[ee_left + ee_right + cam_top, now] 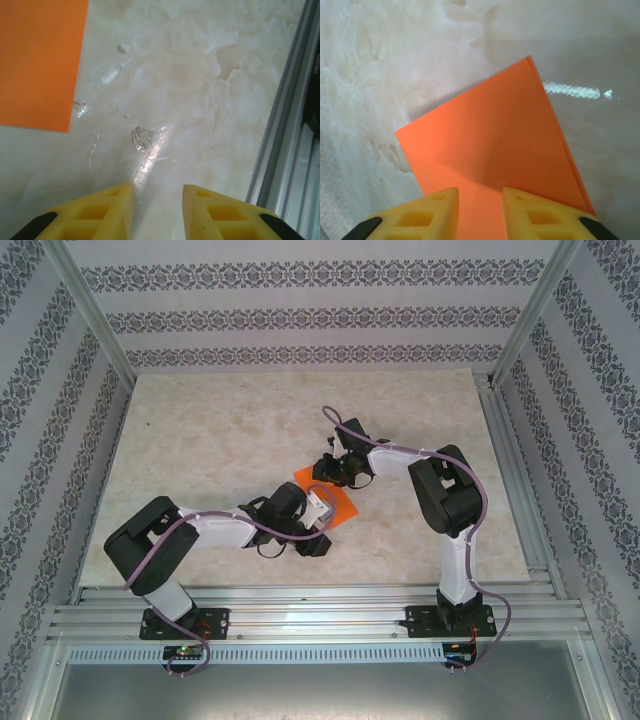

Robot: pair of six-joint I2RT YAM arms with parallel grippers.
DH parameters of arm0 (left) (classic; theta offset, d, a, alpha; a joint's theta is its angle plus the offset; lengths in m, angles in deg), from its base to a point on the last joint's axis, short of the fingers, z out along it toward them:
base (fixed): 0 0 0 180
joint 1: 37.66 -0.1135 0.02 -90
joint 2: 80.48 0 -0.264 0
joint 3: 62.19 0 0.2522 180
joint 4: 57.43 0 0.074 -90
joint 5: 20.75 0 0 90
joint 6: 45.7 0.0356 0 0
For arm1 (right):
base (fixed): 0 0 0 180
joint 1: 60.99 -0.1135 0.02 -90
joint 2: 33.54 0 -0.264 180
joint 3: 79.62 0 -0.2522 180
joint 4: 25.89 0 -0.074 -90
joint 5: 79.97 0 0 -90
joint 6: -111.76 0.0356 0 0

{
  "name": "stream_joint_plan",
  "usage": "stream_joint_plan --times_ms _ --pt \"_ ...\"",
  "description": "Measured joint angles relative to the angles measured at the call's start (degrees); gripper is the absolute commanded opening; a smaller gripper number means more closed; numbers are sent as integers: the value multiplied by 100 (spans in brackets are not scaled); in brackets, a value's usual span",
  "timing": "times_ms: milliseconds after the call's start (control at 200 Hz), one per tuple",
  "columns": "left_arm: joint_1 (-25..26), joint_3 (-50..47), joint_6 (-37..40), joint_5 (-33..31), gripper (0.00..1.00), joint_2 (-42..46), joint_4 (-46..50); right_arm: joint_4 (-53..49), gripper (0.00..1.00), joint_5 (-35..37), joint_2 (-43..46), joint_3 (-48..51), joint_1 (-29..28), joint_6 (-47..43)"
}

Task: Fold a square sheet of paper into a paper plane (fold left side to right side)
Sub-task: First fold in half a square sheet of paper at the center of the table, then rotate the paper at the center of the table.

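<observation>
Firstly, left gripper (pixel 156 194): yellow fingers narrowly parted, nothing between them, bare table (pixel 210 100) beneath. The square sheet of paper (pixel 37 60) lies ahead of it and off to its left, clear of the fingertips, with one square corner nearest. Next, the sheet (pixel 342 504) proper: bright orange, flat on the table between the two grippers. It is judged very light, thin and limp over any span, easily creased or torn, and likely to slide on the glossy surface. It is best taken at a free corner or edge, raised just enough for one finger to pass under while the other arm pins it down. Seen from the right gripper (pixel 480 194), the sheet (pixel 495 135) shows two layers along the edge to the right of the fingers, so it reads as a doubled rectangle, not yet a dart. Its long axis appears to run away from those fingers, leaning left, and the far corner points ahead and slightly right. Lastly, right gripper: fingers narrowly parted directly over the sheet's near part, orange showing in the gap, no pinch evident.
</observation>
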Motion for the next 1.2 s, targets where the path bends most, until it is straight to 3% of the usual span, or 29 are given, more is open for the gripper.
stream_joint_plan --times_ms 130,180,295,430,530,744,1204 --pt "-326 -4 -249 -92 42 831 35 -210 44 74 229 -63 31 -140" --pt "-588 -17 -378 -232 52 1169 42 -310 48 125 459 -63 68 -184" --pt "-1357 -81 -828 -588 60 1718 103 -494 54 203 1078 -46 232 -431" --pt "-2350 -168 -1499 -651 61 1657 120 -511 60 273 1665 352 501 -728" --pt "-2774 -225 -1961 -503 58 1270 59 -531 60 289 1720 855 603 -872" --pt "-2844 -26 -2557 -85 51 140 -240 -686 58 258 1652 1725 597 -911" --pt "-2844 708 -2868 190 44 -933 -684 -238 54 313 2044 2389 223 -697"
